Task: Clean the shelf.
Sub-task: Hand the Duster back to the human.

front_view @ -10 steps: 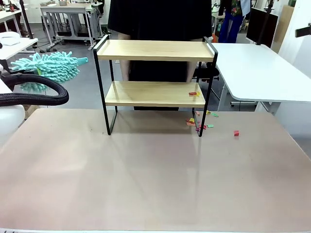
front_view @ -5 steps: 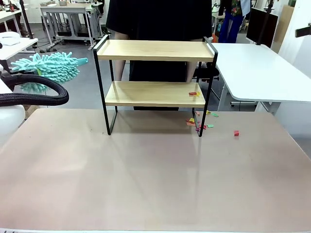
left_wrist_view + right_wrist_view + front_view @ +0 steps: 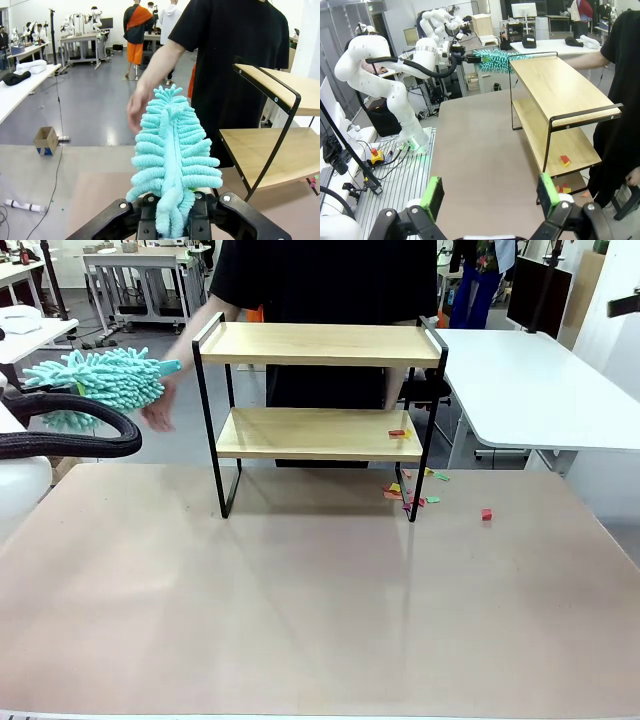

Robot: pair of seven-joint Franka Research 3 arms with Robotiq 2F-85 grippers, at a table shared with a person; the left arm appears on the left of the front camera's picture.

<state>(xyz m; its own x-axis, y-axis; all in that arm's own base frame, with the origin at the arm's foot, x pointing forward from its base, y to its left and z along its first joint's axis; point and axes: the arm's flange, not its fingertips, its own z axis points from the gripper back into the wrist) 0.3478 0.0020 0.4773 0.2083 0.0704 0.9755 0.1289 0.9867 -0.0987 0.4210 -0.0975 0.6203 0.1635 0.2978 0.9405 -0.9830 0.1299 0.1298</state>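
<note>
The left gripper was clamped on a fluffy turquoise microfibre duster, held up left of the two-tier wooden shelf with a thin black frame, while the right gripper hung with its green-padded jaws wide apart and nothing between them. The shelf stood on the brown table, small red and yellow scraps lying at the right end of its lower board and more coloured scraps on the table by its right legs. The person's hand reached toward the duster's head.
</note>
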